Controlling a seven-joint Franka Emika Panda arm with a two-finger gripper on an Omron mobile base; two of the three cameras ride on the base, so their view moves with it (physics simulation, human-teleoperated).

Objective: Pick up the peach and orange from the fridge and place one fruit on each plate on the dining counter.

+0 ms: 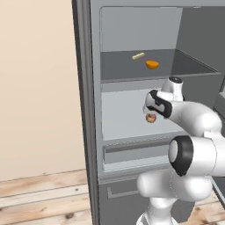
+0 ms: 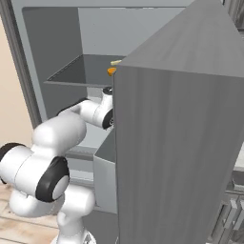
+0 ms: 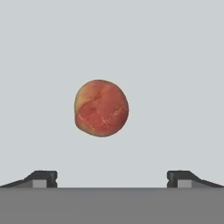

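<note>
The fridge (image 1: 88,110) stands open. The peach (image 3: 101,108), mottled red and pale yellow, lies on its pale middle shelf (image 1: 123,118); in the left base view the peach (image 1: 151,117) peeks out just below my hand. My gripper (image 3: 112,177) is open and points straight at the peach, which sits centred between the two fingertips with a gap on each side, untouched. The orange (image 1: 152,64) rests on the dark upper shelf, and a sliver of the orange (image 2: 111,71) shows past the door edge. The plates and the dining counter are out of view.
A pale yellow stick (image 1: 138,56) lies behind the orange on the upper shelf. The open fridge door (image 2: 181,143) stands close on the arm's right. Drawers (image 1: 132,154) sit under the middle shelf. A beige wall (image 1: 35,88) and wooden floor (image 1: 39,197) lie left.
</note>
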